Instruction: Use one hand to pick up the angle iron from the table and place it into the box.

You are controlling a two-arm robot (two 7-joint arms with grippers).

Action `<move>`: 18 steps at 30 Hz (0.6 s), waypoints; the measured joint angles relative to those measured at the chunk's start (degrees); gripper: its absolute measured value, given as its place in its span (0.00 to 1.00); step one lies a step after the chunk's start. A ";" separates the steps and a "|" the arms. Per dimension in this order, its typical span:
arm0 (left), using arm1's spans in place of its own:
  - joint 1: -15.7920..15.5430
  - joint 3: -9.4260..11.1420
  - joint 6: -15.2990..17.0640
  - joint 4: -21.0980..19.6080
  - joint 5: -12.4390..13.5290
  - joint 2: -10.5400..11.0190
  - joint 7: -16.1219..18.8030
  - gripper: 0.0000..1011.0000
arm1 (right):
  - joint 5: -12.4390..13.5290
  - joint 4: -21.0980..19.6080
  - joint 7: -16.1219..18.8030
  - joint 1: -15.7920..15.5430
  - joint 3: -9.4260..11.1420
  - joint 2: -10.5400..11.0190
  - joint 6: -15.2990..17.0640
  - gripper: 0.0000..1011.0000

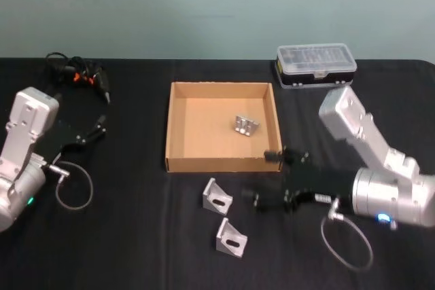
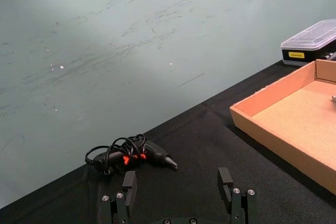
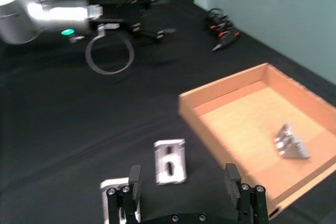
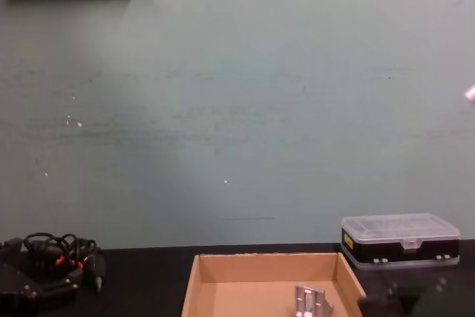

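Observation:
The tan cardboard box [image 1: 204,127] lies open at the middle of the black table [image 1: 122,249]. One silver angle iron [image 1: 247,125] rests inside it, right of centre. Two more angle irons [image 1: 217,195] [image 1: 231,238] sit on the table just in front of the box. My right gripper [image 1: 262,176] is open, low over the table beside the box's front right corner, pointing left at the nearer angle iron [image 3: 170,161], which lies just ahead of its fingers. My left gripper [image 2: 177,181] is open and idle at the far left.
A clear-lidded black plastic case [image 1: 316,64] stands behind the box's right corner. A black and orange tool with coiled cable [image 1: 78,73] lies at the back left. Cable loops hang from both wrists. The box's front wall [image 1: 217,164] rises beside the right gripper.

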 joint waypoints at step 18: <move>0.00 0.00 0.00 0.00 0.00 0.00 0.00 1.00 | 1.20 -9.24 -2.19 -5.05 -4.59 4.55 3.94 0.99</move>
